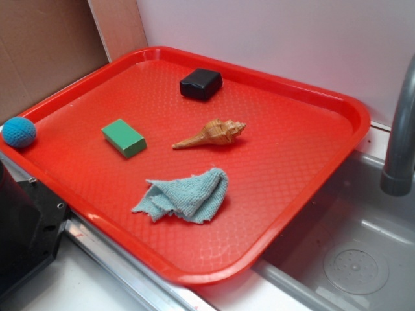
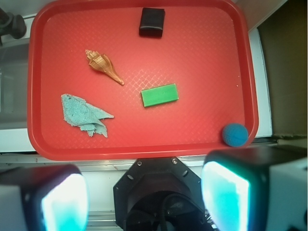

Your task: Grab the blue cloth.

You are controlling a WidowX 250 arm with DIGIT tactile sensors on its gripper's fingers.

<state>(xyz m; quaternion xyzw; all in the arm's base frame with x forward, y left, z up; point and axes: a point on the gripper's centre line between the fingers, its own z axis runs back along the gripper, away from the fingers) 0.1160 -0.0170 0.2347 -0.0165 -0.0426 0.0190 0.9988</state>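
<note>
Red plastic tray [image 1: 311,162], textured floor, fills most of the exterior view; its near-left side runs past a dark black shape at the lower left, too cropped to identify. Blue cloth [image 1: 188,195] lies crumpled on the tray's near half, folded over itself, ragged corner pointing left, free of everything else. Seashell [image 1: 212,134] lies just behind it, apart from it, pointed end toward the left. Green block [image 1: 124,138] sits to the left of the shell, flat on the tray. Black block [image 1: 201,83] is near the far rim. Blue ball [image 1: 19,131] rests at the tray's left rim; whether it is in the tray or on the edge is unclear here. Grey faucet pipe [image 1: 399,129] is cut off at the right edge, above a steel sink [image 1: 350,259]. Gripper not seen in this view.

Wrist view, looking down from beyond one long side. Gripper [image 2: 144,197]: 2 fingers [image 2: 62,202] blurred and glowing cyan at the bottom corners, set wide apart, nothing between them, off the tray. Cloth [image 2: 84,114] lies at the tray's left, well clear of the gripper. Shell [image 2: 103,66] above it, green block [image 2: 160,95] centre, black block [image 2: 152,22] at the top rim, ball [image 2: 235,134] inside the lower right corner against the wall. Tray rim [image 2: 144,153] complete except the top edge, cropped.
</note>
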